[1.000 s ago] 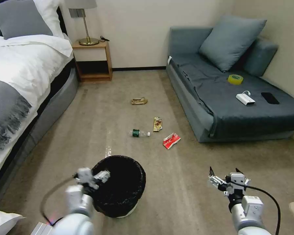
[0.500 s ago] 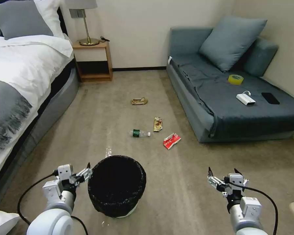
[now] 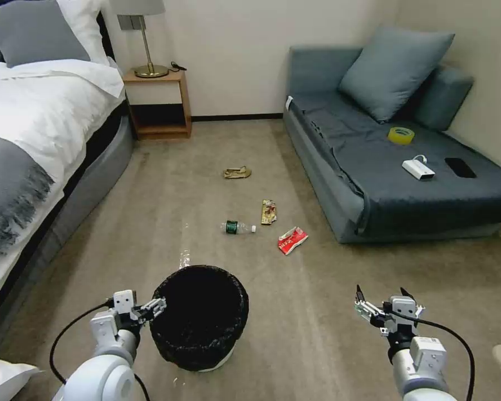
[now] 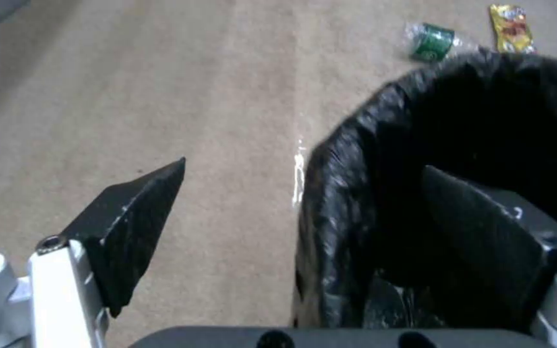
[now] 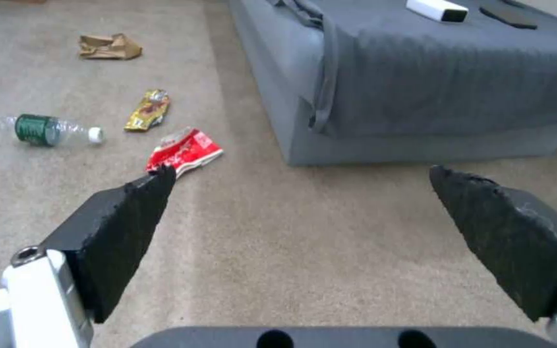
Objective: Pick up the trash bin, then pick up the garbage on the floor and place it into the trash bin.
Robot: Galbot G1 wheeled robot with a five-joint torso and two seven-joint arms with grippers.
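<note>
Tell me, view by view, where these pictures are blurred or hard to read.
Head view: sharp, evenly lit. Left wrist view: soft, smeared; the trash bin interior reads pure black, swallowing the left gripper's inner jaw. Right wrist view: right gripper's jaws and the red wrapper are clear.

We record crinkly, faintly glossy black plastic lining the trash bin (image 3: pixel 200 314) astride the left claw (image 3: pixel 157 306), whose open matt black pads (image 4: pixel 130 227) look rough on silvery metal. Ahead of the right claw (image 3: pixel 382 301): short-pile matt carpet (image 3: pixel 317 312), a shiny red-white wrapper (image 5: pixel 185 151), clear plastic bottle (image 5: pixel 50 129).
</note>
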